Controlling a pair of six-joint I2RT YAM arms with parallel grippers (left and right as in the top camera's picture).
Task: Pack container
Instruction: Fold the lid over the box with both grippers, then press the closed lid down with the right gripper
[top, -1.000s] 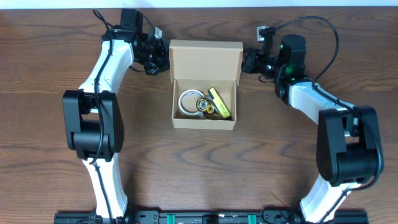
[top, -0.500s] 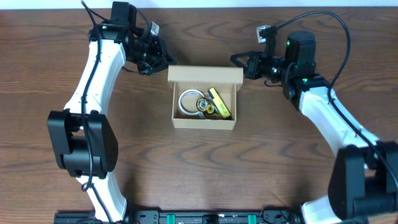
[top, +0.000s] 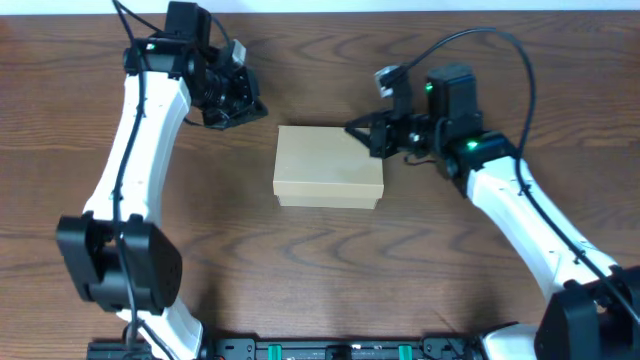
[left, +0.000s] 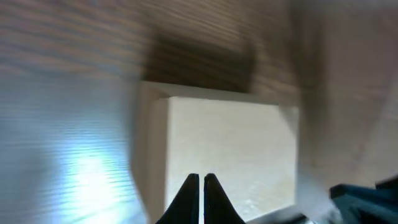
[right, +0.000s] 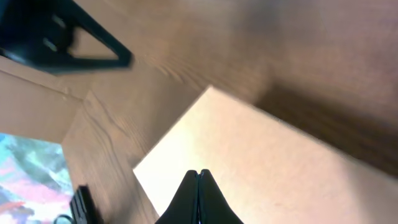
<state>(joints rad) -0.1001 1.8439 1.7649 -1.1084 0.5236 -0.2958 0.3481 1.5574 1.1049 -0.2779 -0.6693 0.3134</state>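
At mid-table, a shade nearer the far edge: the container (top: 328, 168), tan cardboard, lid flap down flat, contents hidden. Its long sides run parallel to the far edge of the table (top: 300, 260).

Left gripper (top: 247, 108) hovers toward the far-left corner of the tabletop, apart from the container, tips aimed at its far-left corner. Its fingers (left: 188, 202) show only a hairline gap at the tips, nothing between them. That wrist view is motion-blurred.

Right gripper (top: 357, 130) sits at the container's far-right corner, over the lid edge; cannot tell whether it touches. Its fingers (right: 186, 205) meet at the tips, pressed together, gripping nothing.
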